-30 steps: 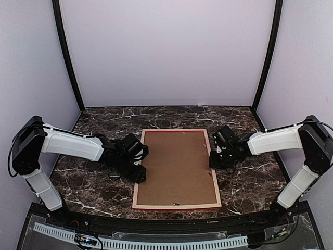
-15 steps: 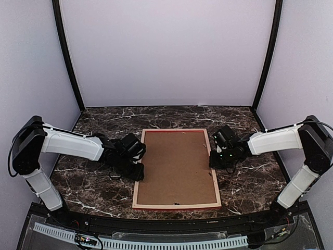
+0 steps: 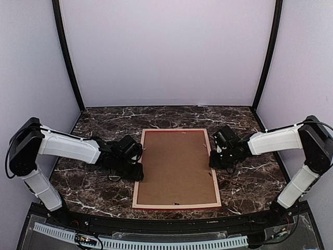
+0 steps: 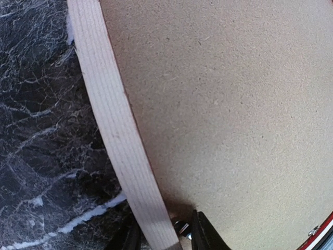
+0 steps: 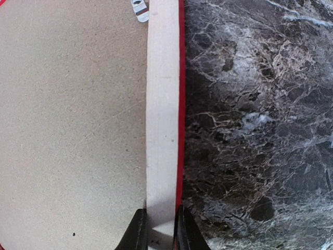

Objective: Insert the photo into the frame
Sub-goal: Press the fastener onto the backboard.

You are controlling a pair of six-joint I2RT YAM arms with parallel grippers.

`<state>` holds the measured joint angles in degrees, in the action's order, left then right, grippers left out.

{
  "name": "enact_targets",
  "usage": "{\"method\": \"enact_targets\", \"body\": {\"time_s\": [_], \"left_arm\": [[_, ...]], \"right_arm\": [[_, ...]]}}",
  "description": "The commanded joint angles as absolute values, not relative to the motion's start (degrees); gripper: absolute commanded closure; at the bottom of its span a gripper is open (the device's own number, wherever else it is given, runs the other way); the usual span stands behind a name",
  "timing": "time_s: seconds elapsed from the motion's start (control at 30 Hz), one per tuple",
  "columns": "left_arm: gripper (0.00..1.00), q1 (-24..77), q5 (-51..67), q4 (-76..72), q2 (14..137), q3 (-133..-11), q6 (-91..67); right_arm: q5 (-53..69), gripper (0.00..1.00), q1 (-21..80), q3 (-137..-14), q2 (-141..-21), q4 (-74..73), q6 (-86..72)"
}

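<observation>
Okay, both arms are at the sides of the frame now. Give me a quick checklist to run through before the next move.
1. The frame lies flat, back up, on the table: ok.
2. The backing board sits inside the rails: ok.
3. The photo is under the board: cannot tell, it shows in no view.
4. The right gripper is closed on the right rail, with a finger on each side: ok.
5. The left gripper grips the left rail: no. It straddles the rail, but a gap shows beside it.
6. The metal tab by the right rail is turned over the board: cannot tell, it is cut off at the picture's edge.
</observation>
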<state>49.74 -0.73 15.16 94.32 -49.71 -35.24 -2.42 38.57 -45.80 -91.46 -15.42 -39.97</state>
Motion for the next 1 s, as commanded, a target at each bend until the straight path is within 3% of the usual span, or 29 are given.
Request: {"method": "enact_targets", "body": {"time_s": [0.0, 0.13, 0.73, 0.97], "left_arm": [[0.63, 50.2, -0.2, 9.6, 95.7, -45.9, -38.7], [0.61, 50.1, -0.2, 8.6, 96.1, -44.8, -40.3], [0.74, 50.1, -0.3, 11.9, 90.9, -41.8, -41.9], [0.73, 49.9, 3.4, 16.4, 88.9, -45.0, -38.9]], "right_arm": [[1.7, 0.84, 38.7, -43.3, -93.9, -14.3, -41.1], [2.1, 0.84, 38.8, -43.2, -94.2, -13.8, -40.9], [2.5, 0.85, 38.7, -42.5, -94.7, -12.5, -40.4], [2.4, 0.85, 38.7, -42.2, -94.7, -12.4, -40.4]]}}
